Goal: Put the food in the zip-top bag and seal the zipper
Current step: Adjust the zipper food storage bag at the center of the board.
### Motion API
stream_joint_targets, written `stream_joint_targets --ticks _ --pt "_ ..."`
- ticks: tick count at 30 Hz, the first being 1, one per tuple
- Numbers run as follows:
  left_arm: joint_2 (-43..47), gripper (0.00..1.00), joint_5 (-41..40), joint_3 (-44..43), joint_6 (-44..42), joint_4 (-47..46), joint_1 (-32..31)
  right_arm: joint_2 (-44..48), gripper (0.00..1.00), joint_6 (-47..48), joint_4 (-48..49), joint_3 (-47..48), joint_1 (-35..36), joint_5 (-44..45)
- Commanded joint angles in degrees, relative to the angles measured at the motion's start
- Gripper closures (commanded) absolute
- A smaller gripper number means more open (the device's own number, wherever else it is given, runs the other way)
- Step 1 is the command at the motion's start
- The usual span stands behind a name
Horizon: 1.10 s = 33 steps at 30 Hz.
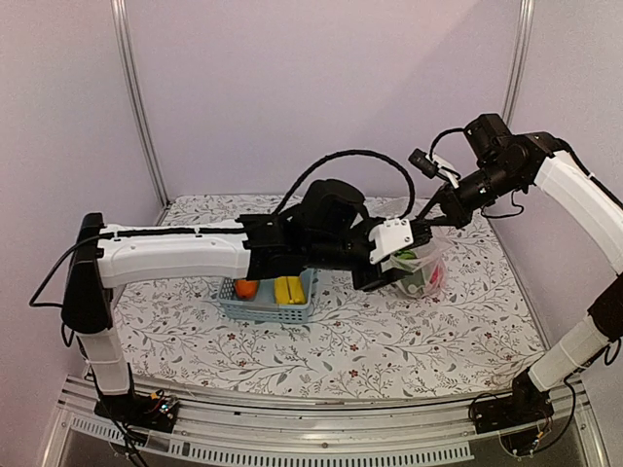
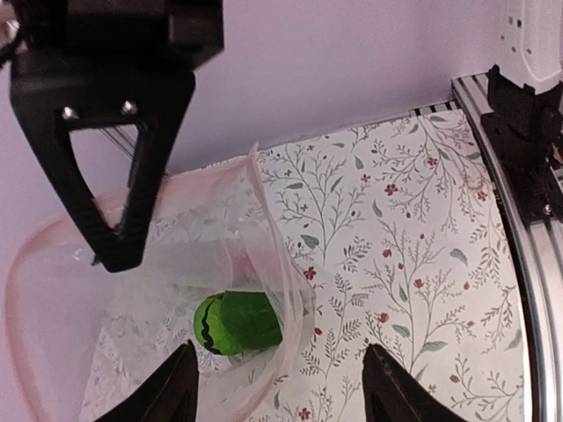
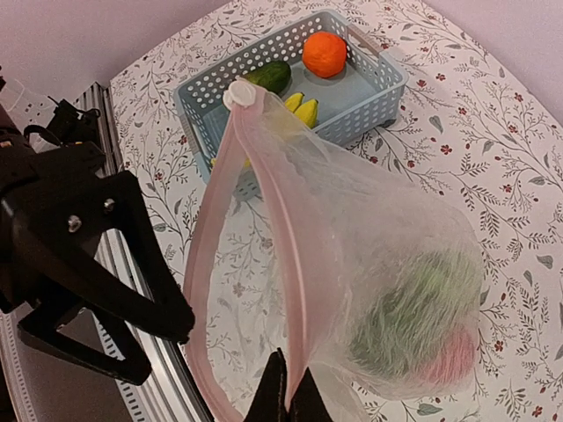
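Observation:
The zip-top bag hangs open over the cloth, held up by its pink zipper strip. My right gripper is shut on that strip at the bag's mouth. Green and red food lies in the bag's bottom; the green piece also shows in the left wrist view. My left gripper is open and empty, its fingers just above the bag's mouth. In the top view both grippers meet at the bag. An orange, a green piece and yellow bananas lie in the blue basket.
The light-blue slatted basket stands left of the bag on the floral cloth, under my left forearm. A white slider sits at the zipper's far end. The metal rail runs along the table's near edge.

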State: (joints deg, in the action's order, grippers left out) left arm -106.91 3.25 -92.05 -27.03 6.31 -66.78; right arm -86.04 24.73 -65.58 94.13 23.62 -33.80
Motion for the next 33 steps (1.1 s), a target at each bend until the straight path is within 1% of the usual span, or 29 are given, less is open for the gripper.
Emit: stream_joint_targets --ticks 1,3,4,5,6,8,11,13,14,17,21,23,26,29,31,33 --pt "-4.4 0.38 -3.9 -2.5 -0.6 6.2 -0.5 2.6 1.0 0.6 -0.6 -0.3 0.2 -1.1" --pt "-6.0 0.42 -7.4 -3.9 -0.6 6.1 -0.5 3.0 1.0 0.7 -0.5 -1.0 0.2 -0.8" --pt "-6.7 0.46 -9.2 -4.7 -0.8 6.1 -0.5 3.1 1.0 0.7 -0.5 -1.4 0.2 -0.5" --pt "-7.5 0.5 -10.9 -5.4 -1.1 6.0 -0.6 3.2 1.0 0.8 -0.3 -1.7 0.2 0.0" --pt "-8.1 0.56 -12.2 -6.3 -1.5 6.1 -0.7 3.2 1.0 0.7 -0.1 -1.9 0.2 0.6" --pt "-8.7 0.66 -13.3 -7.5 -2.6 5.5 -0.6 3.2 1.0 0.4 0.6 -1.9 0.2 3.1" --pt "-8.6 0.84 -13.9 -8.1 -3.9 3.0 -0.5 2.7 1.0 -0.9 2.8 -1.3 0.2 10.8" --pt "-8.7 0.92 -14.9 -8.6 -4.3 0.3 -0.5 2.2 1.0 -1.3 4.5 -0.4 0.2 17.1" --pt "-8.7 0.94 -15.7 -8.8 -4.5 -1.3 -0.5 1.9 1.0 -1.5 5.3 0.0 0.2 20.5" --pt "-8.2 0.98 -17.2 -9.0 -4.8 -6.7 -0.6 1.3 1.0 -1.0 7.5 1.4 0.2 29.7" --pt "-8.2 0.99 -18.4 -8.3 -6.0 -14.0 -0.6 1.3 1.0 -0.7 9.6 3.6 0.2 36.4" --pt "-9.6 0.99 -18.8 -9.6 -7.3 -16.5 -0.4 1.4 1.0 -0.8 11.3 4.2 0.2 39.9" --pt "-13.6 0.98 -18.3 -14.2 -8.2 -17.7 0.5 1.6 1.0 0.2 15.9 3.5 0.2 46.4" --pt "-18.6 0.98 -18.2 -21.1 -9.0 -17.7 2.3 1.5 1.0 2.5 19.6 3.7 0.2 50.8" --pt "-21.3 0.97 -18.0 -24.6 -10.0 -18.1 3.0 1.0 1.0 3.1 20.3 4.3 0.1 52.0" --pt "-22.6 0.94 -18.1 -26.3 -10.9 -19.3 3.1 0.5 1.0 3.1 20.7 4.6 0.1 52.5"
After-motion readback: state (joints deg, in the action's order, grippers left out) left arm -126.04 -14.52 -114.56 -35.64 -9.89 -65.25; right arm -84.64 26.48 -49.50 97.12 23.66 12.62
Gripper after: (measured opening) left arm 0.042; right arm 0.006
